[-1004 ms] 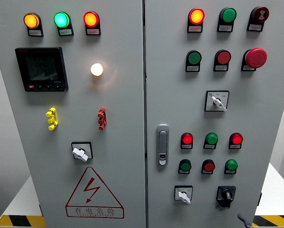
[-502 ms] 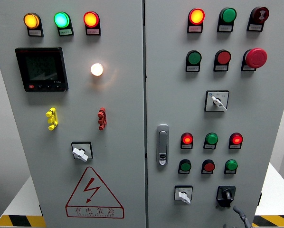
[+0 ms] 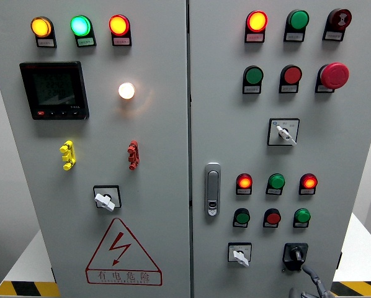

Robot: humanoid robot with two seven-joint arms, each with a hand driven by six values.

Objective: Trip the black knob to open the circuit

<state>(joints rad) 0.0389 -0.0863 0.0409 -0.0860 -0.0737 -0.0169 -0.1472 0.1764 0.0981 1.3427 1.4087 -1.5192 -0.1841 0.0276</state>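
- The black knob sits at the lower right of the cabinet's right door, right of a white-handled switch.
- The right hand shows just below the knob, one finger reaching toward it, seemingly not touching; its grip cannot be judged.

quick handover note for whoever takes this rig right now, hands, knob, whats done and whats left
Right robot hand: only fingertips show at the bottom edge, coming up just below the black knob; one fingertip is close to its lower right corner, contact not clear. Whether the fingers are open or shut can't be told.
Left robot hand: not in view.
Black knob: bottom right of the right cabinet door, right of the white selector switch.
Done: the reach is nearly there.
Left: grip the knob and turn it to trip the circuit. The indicator lamps are lit.
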